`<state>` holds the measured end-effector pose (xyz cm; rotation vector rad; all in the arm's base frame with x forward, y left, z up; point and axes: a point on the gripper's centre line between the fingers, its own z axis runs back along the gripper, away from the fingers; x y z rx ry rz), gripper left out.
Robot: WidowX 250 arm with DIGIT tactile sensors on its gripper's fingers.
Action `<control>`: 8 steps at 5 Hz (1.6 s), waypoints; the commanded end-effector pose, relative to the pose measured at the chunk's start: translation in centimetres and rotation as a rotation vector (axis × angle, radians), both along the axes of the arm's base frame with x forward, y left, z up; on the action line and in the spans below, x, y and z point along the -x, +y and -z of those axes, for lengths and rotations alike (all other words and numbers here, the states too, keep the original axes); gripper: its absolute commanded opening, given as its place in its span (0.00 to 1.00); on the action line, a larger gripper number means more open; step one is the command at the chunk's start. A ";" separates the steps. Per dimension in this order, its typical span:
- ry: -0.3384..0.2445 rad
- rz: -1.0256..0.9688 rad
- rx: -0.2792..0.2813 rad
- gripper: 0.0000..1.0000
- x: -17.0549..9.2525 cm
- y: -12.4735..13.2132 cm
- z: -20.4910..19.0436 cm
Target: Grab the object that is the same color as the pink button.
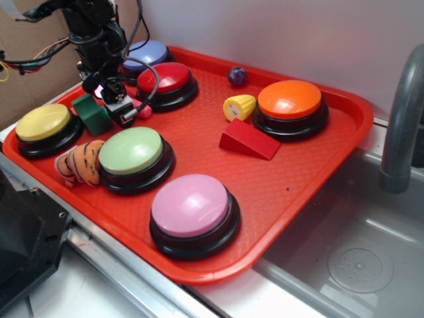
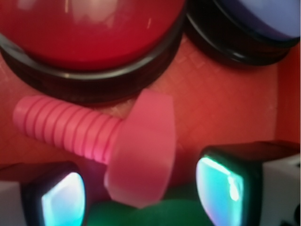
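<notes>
Down low, tool [image 2: 141, 193] spread wide open, gripping nothing, one finger [image 2: 225, 186] on each side of the pink bolt [image 2: 117, 141] lying on the red tray [image 1: 298, 172] beside the red button [image 2: 89, 33].

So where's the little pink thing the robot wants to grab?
Find the red tray, then its back left corner, where the red button sits. On the tray floor against that button's black base lies the pink toy bolt, under the robot's open claw. It is small, with a ridged shaft and flat head, unlike the blocky green block beside it.
</notes>
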<state>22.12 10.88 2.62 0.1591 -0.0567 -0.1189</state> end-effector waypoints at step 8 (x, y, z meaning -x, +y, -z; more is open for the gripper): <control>0.027 -0.164 0.088 0.00 2.0 -6.8 -12.5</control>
